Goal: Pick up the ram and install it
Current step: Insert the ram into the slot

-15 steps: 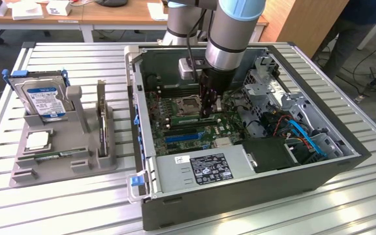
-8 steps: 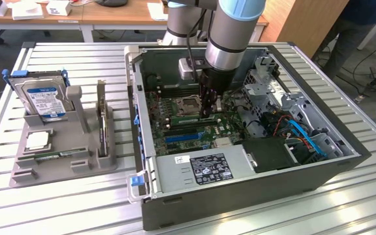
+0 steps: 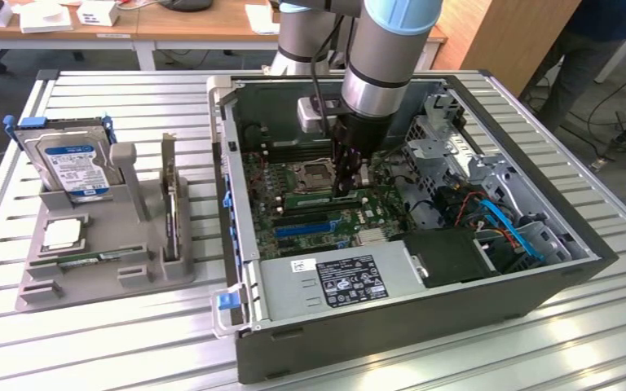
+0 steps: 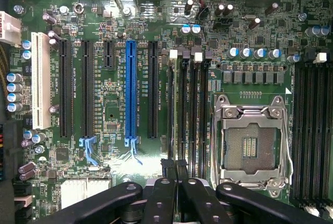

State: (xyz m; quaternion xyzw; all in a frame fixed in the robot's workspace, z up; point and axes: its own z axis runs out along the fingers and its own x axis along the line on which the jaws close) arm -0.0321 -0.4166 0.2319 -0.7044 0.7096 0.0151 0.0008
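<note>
The tool (image 4: 174, 171) is clamped on the ram (image 4: 176, 109), held edge-on over a slot beside the processor socket (image 4: 250, 143). If it sits askew, pressing could jam or crack it.

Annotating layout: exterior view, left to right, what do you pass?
hard drive → blue latch → gripper → blue cables → person

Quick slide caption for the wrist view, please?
Gripper shut on the ram, held edge-on along the memory slots beside the empty CPU socket.
</note>
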